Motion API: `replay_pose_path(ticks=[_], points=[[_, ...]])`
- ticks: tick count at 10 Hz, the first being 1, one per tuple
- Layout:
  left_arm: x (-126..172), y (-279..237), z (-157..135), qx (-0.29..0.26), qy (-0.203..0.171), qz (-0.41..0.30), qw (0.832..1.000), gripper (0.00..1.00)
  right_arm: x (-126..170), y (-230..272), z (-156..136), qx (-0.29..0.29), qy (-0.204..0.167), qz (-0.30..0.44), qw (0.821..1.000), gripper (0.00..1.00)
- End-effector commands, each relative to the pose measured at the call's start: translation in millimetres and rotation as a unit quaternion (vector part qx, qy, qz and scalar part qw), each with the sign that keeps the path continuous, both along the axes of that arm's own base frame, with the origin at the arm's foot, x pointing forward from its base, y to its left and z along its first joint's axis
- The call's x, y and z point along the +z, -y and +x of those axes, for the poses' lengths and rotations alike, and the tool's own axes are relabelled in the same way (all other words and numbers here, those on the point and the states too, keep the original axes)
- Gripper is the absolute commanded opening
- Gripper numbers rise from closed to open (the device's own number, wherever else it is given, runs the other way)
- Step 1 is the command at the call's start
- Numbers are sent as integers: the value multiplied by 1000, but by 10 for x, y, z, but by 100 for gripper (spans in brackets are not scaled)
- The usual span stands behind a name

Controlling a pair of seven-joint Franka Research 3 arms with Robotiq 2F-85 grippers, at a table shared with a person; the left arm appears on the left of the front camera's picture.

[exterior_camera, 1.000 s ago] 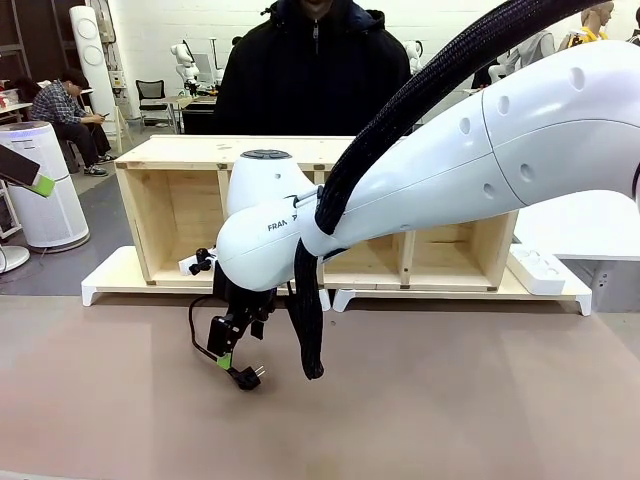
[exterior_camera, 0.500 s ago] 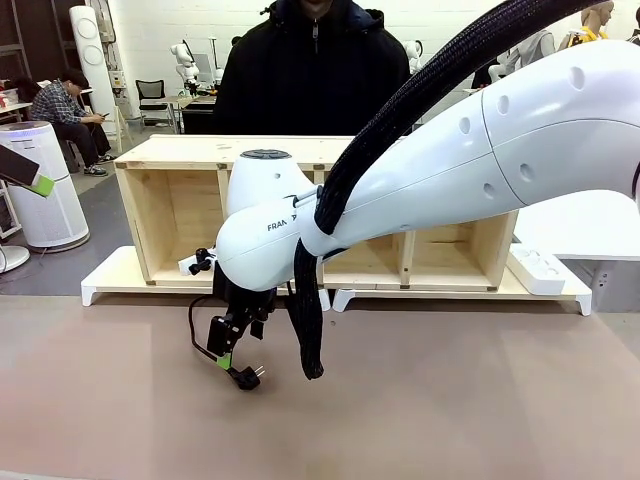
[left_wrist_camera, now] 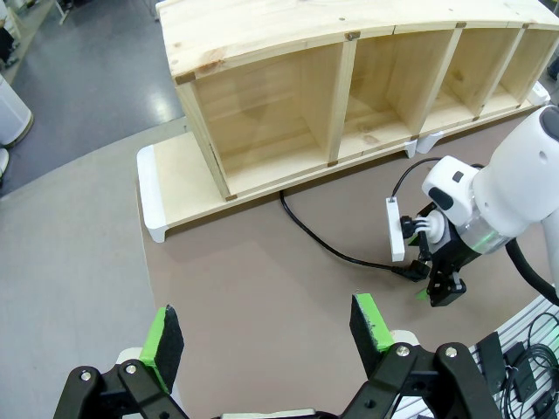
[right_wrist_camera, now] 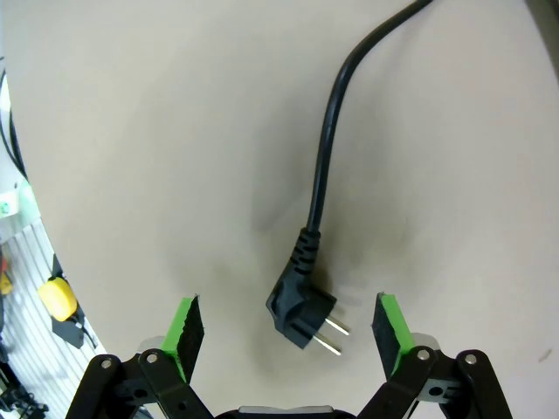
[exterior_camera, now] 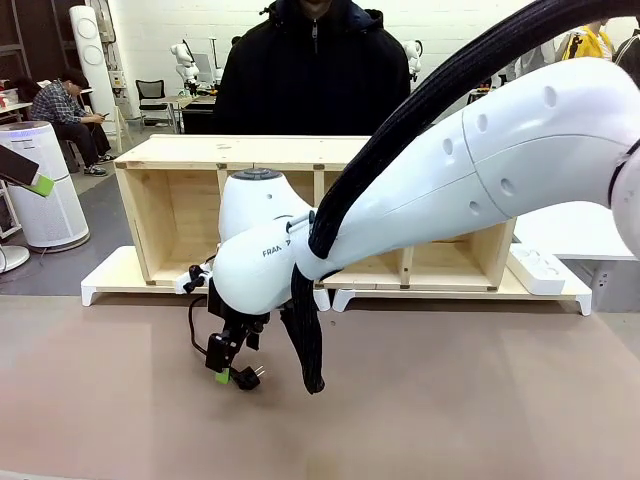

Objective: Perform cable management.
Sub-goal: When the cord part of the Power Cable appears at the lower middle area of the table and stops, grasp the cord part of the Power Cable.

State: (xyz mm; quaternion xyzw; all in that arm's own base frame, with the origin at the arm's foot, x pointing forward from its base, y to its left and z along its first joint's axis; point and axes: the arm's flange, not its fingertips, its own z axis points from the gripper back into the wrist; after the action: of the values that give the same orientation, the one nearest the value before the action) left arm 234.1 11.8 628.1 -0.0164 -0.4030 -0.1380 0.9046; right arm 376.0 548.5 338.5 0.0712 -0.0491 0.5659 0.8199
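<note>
Pale wood took up most of the far side: a low open shelf unit (exterior_camera: pixel 180 155) on a white-edged base board, its middle compartments hidden behind the robot's white right arm (exterior_camera: pixel 480 170), which reached in from the right and across the centre. A person in a dark jacket (exterior_camera: pixel 310 80) stood behind the shelf, cut off at the top of the front view and hidden from the waist down. The brown table (exterior_camera: pixel 480 400) ran bare toward the near edge. A thick braided hose (exterior_camera: pixel 305 340) drooped from the arm, its tip hanging close above the table. At the far right a white power strip (exterior_camera: pixel 540 268) lay on the base board.

The cable (left_wrist_camera: pixel 336 253) came out from the foot of the shelf, where its far end could not be made out, and curved across the table toward the right arm's wrist. Its plug (right_wrist_camera: pixel 300 310) lay flat on the table, left of centre, both pins showing.

The right gripper (right_wrist_camera: pixel 288 325) hung just over that plug, fingers spread wide to either side, neither green pad touching it. The left gripper (left_wrist_camera: pixel 265 330) was high at the left, likewise spread wide with nothing between its pads.
</note>
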Motion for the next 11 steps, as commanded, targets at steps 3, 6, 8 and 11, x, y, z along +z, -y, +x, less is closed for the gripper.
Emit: replay_pose_path(ticks=[3,6,8,11], points=[[5,-9,11,2,2,-3,1000,100,-246,-176,71,8,56,-13,998,100],[5,-9,11,2,2,-3,1000,100,-360,-219,87,23,80,-3,996,100],[5,-9,11,2,2,-3,1000,100,-374,-213,111,26,79,10,997,100],[5,-9,11,2,2,-3,1000,100,-377,-191,109,15,65,8,998,85]])
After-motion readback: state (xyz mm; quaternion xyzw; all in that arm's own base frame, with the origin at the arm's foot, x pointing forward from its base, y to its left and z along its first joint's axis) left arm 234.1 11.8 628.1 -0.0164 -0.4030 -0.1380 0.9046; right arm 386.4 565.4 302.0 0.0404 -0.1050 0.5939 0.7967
